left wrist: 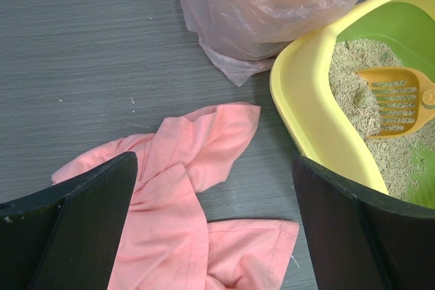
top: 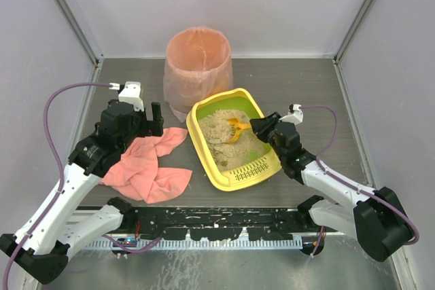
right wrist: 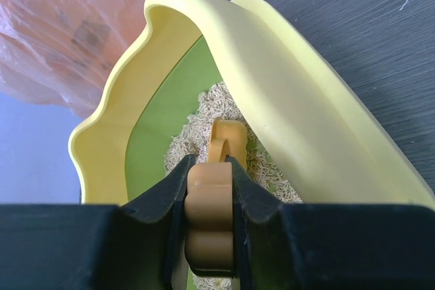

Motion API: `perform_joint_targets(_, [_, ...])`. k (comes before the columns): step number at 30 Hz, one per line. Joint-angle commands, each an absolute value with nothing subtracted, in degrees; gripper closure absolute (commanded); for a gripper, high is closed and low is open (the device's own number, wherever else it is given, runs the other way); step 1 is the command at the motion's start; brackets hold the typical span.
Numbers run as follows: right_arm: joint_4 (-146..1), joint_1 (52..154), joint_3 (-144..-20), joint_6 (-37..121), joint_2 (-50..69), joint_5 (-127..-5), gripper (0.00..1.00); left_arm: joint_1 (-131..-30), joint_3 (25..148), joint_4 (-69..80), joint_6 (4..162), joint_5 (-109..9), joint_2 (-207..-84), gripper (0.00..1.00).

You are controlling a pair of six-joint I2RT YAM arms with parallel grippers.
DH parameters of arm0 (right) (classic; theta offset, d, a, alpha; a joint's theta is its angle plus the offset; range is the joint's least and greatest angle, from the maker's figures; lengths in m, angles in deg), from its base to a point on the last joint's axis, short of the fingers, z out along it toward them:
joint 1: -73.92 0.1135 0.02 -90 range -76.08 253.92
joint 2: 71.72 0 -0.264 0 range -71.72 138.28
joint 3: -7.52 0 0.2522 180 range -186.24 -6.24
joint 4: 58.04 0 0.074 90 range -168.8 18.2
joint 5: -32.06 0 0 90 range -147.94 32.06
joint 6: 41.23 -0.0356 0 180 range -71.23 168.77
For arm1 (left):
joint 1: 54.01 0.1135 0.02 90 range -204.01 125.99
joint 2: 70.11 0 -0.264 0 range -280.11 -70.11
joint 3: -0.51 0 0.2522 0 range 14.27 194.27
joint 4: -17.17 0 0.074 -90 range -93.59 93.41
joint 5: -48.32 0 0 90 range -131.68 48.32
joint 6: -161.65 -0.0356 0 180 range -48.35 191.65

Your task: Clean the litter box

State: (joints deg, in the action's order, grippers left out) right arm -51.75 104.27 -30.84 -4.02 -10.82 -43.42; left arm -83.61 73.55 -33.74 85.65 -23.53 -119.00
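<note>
The yellow litter box (top: 202, 110) sits mid-table, lime-green inside, with beige litter and a slotted grate (top: 248, 176) at its near end. It also shows in the left wrist view (left wrist: 306, 110) and the right wrist view (right wrist: 292, 93). An orange slotted scoop (top: 236, 128) lies in the litter, its head visible in the left wrist view (left wrist: 394, 96). My right gripper (top: 262, 125) is shut on the scoop's handle (right wrist: 211, 202) over the box's right side. My left gripper (top: 153, 121) is open and empty above a pink cloth (top: 146, 161), left of the box.
A tall round bin with a pink liner (top: 198, 66) stands behind the box, touching its far-left corner; it also shows in the left wrist view (left wrist: 272, 5). The pink cloth (left wrist: 197, 202) lies crumpled on the grey table. Enclosure walls stand on the left, right and back.
</note>
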Motion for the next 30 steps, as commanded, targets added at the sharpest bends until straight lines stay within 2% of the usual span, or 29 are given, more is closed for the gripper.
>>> perform_joint_targets(1, [-44.71,104.16,-30.5,-6.57,-13.28,-43.84,0.99,-83.35,73.72,-32.67,85.32,-23.84,-118.45,0.02])
perform_joint_targets(12, [-38.03,102.01,-25.19,-11.3,-15.37,-44.88,0.99,-83.36,73.77,-32.56,85.38,-23.93,-118.55,0.02])
perform_joint_targets(21, [-34.04,98.31,-23.03,-15.33,-15.82,-51.61,0.99,-83.36,73.94,-32.56,85.34,-23.92,-118.78,0.02])
perform_joint_targets(30, [-33.66,96.61,-21.04,-16.17,-17.85,-52.18,0.99,-83.36,73.88,-32.56,85.28,-24.01,-118.85,0.02])
